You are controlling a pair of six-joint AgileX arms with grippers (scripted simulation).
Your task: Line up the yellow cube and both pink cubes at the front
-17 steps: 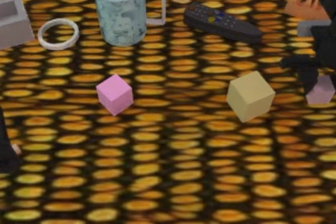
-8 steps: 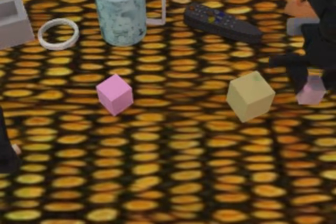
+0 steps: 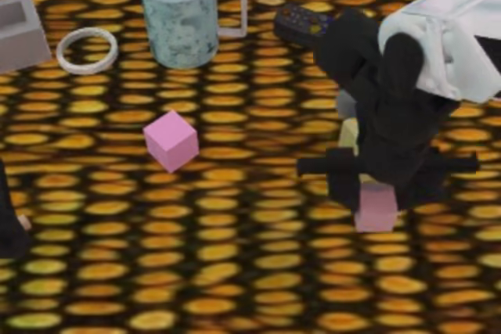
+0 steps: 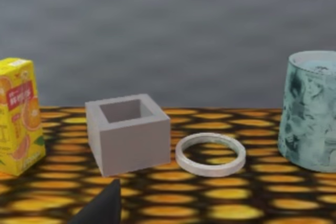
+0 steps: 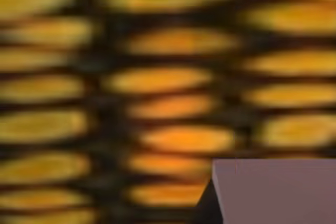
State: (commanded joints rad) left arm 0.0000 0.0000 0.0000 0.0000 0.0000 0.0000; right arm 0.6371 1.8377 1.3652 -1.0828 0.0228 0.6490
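Moved: right gripper, fingers holding the smaller pink cube, now front of the mostly hidden yellow cube; apparently mid-placement. Brighter pink cube untouched, centre-left. Left arm parked.

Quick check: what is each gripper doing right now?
Left gripper: parked at the table's left edge, state cannot be told.
Right gripper: shut on the smaller pink cube.

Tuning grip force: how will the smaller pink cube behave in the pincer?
The smaller pink cube looks rigid with flat plain faces, so the right pincer probably clamps it squarely. Being small, it is likely light. Its matte surface suggests little slip, and flat sides mean it should not roll once set down.
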